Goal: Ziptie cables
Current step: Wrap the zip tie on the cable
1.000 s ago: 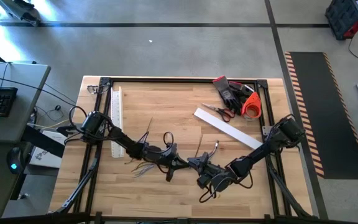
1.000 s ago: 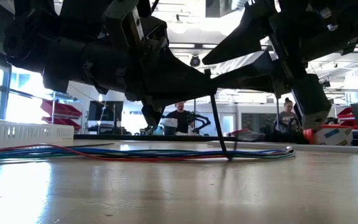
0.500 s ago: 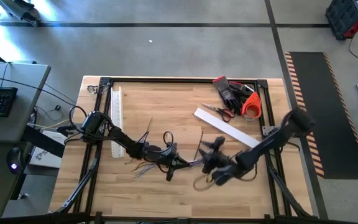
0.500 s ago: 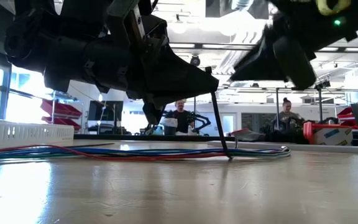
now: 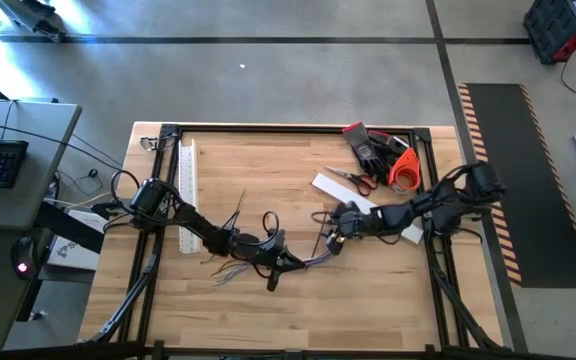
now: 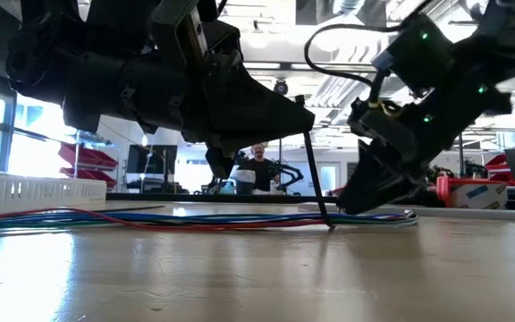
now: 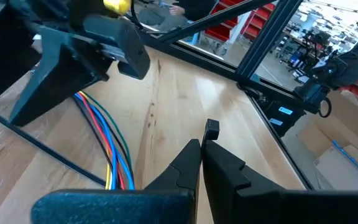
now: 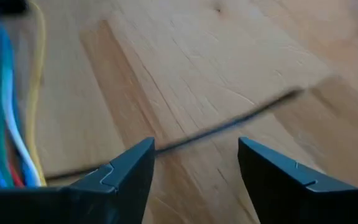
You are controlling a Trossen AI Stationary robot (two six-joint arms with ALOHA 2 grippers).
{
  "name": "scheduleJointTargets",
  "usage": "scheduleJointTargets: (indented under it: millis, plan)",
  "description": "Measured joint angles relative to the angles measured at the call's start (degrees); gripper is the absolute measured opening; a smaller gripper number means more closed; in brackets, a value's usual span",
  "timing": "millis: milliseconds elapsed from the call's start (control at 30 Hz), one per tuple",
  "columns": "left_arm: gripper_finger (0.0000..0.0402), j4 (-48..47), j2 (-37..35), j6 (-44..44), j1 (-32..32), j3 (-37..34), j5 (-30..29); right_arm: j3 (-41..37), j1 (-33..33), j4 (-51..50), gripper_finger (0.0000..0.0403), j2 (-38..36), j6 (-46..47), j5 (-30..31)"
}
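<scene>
Pinching a stiff, thin ziptie (image 7: 211, 129) between closed fingers, the left hand (image 5: 286, 262) hovers mid-surface over the limp cables (image 6: 195, 220); beside it, the right hand (image 8: 194, 163), fingers wide, straddles the same ziptie's free tail, best gripped mid-length.

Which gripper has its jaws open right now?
The right gripper, low over a thin dark ziptie strip; the left gripper has its jaws closed.
</scene>
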Motion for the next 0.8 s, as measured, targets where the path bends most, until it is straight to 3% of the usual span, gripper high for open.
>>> scheduleJointTargets:
  millis: [200, 500, 667, 800]
  plan:
    - [0.0000, -0.46, 0.00, 0.13, 0.00, 0.00, -0.01, 0.60, -0.99, 1.93, 0.0175, 2.13, -1.72, -0.16]
    - [0.0000, -0.44, 0.00, -0.11, 0.00, 0.00, -0.01, 1.66, 2.22, 3.46, 0.0012, 2.31, -10.33, -0.68]
    - [0.0000, -0.43, 0.00, -0.15, 0.00, 0.01, 0.01, 1.68, 7.16, 6.80, 0.0002, 2.31, -18.93, 6.37]
    - [0.0000, -0.55, 0.00, -0.58, -0.01, 0.00, 0.07, 2.97, 12.41, 6.20, 0.0000, 2.31, -29.53, 17.95]
